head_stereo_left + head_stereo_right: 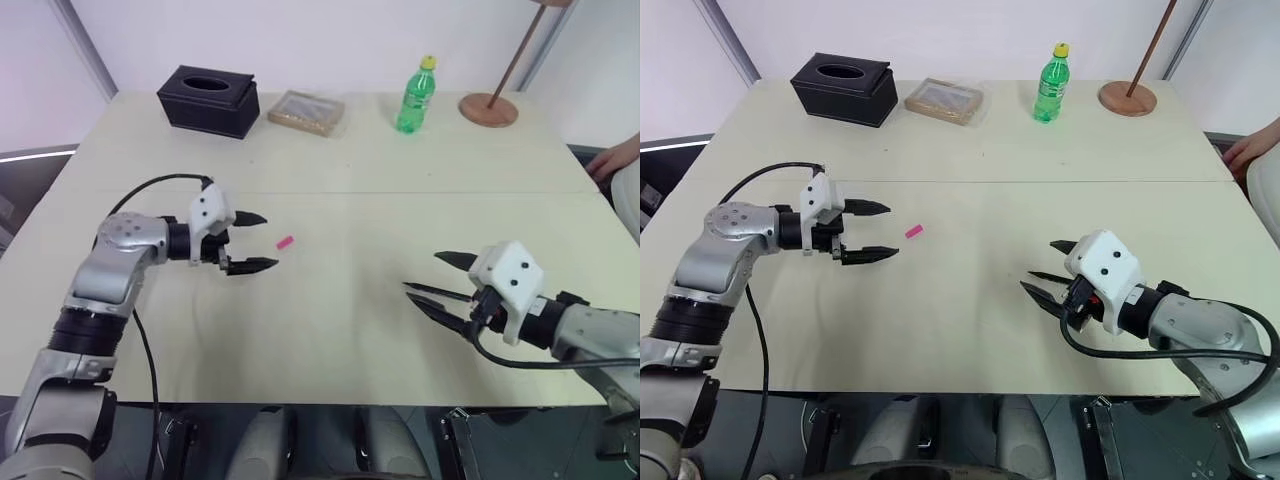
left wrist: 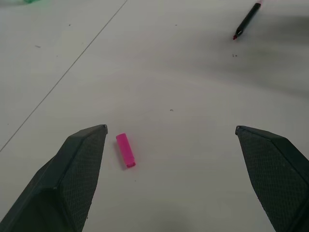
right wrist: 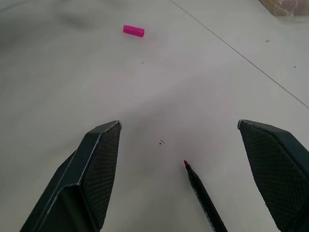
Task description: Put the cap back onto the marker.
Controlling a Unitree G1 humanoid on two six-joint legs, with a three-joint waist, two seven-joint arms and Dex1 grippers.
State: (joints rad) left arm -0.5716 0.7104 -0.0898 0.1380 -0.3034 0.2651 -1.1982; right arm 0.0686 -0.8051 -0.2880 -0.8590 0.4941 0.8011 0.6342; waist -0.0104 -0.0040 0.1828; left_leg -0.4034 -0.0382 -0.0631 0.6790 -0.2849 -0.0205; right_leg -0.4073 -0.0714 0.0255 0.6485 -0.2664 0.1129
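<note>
Cream table [image 1: 330,330] with seam, white walls behind

The whole surface [image 1: 330,330] is seen from above by the head's two eyes, facing its far edge. It is viewed from close and low by each wrist camera; the cap [image 2: 125,150] and marker [image 3: 205,198] are shared.

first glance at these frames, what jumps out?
The pink cap lies loose on the table, just ahead of the open left gripper. The marker, uncapped, lies between the spread fingers of the right gripper near the front edge. Along the far edge stand a black tissue box and a green bottle.
</note>
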